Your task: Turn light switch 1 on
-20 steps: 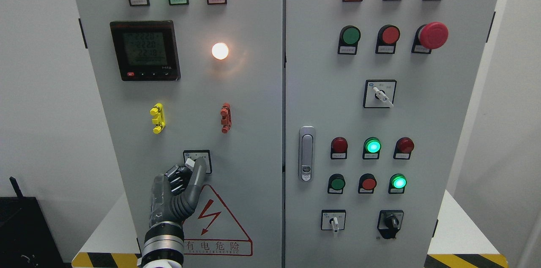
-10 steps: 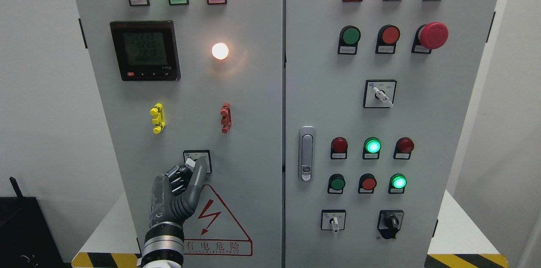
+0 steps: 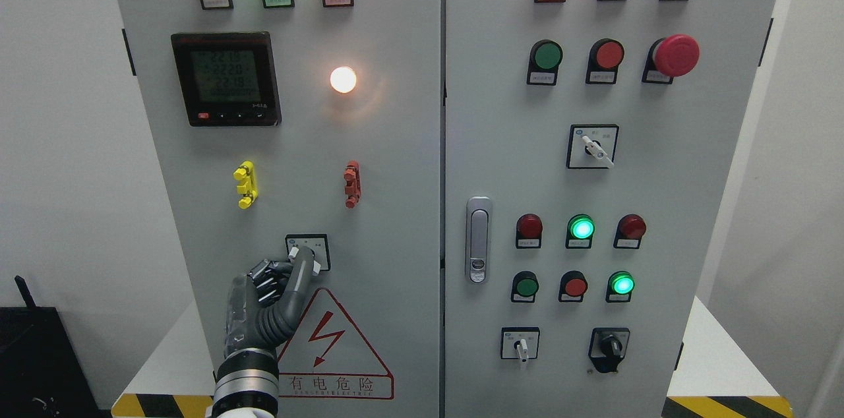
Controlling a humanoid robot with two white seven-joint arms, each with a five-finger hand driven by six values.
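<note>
The light switch is a small rotary selector (image 3: 308, 251) with a white handle on a black-framed plate, low on the left cabinet door (image 3: 395, 161). My left hand (image 3: 290, 265) comes up from the bottom left and is on it. The thumb (image 3: 302, 266) lies across the handle, and the other fingers (image 3: 264, 276) are curled just left of it. White ends of the handle show on both sides of the thumb. A round white lamp (image 3: 343, 80) above glows. The right hand is out of view.
A digital meter (image 3: 226, 78), three lit lamps along the top, a yellow clip (image 3: 245, 184) and a red clip (image 3: 352, 184) are on the left door. A red warning triangle (image 3: 333, 345) sits under the switch. The right door carries buttons, selectors and a handle (image 3: 479, 240).
My left hand and forearm have shifted slightly left and down. The thumb now crosses the switch handle, whose lower right end has come into view. The white lamp stays lit.
</note>
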